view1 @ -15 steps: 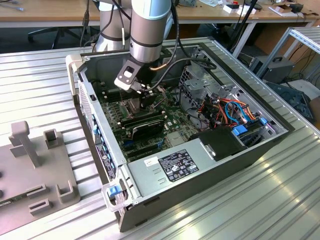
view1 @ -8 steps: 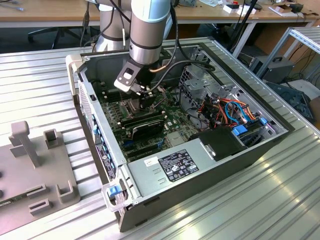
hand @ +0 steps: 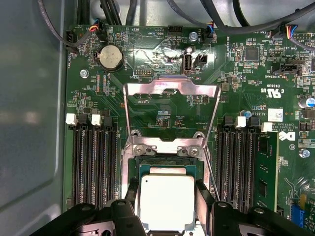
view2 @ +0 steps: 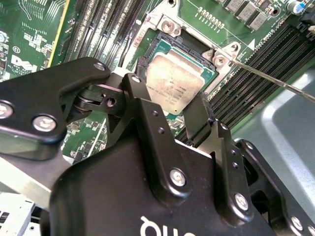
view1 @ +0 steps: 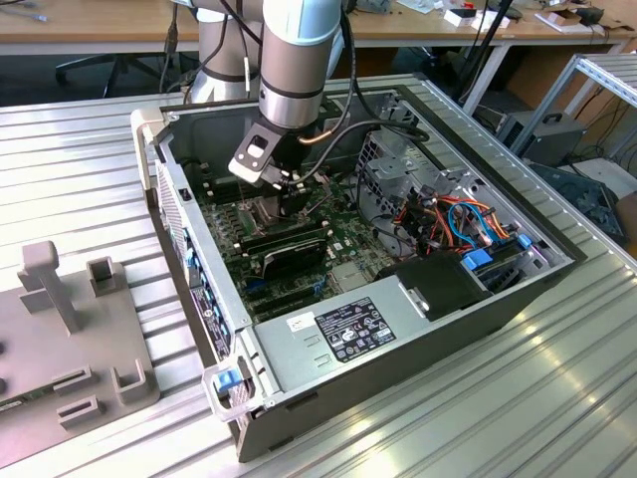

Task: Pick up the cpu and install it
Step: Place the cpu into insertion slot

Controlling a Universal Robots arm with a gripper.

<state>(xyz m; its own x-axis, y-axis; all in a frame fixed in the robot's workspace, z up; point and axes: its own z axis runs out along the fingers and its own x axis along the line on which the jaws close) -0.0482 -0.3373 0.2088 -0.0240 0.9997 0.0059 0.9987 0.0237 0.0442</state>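
I'm gripping the cpu by two opposite edges with the gripper, holding it level directly over the open socket so it lines up. The hinged frame is standing raised beside the socket, leaving access.

bg: ribbed alu table | wood desk behind | metal rack

Ribbed metal table, open computer case on it, grey fixture block beside
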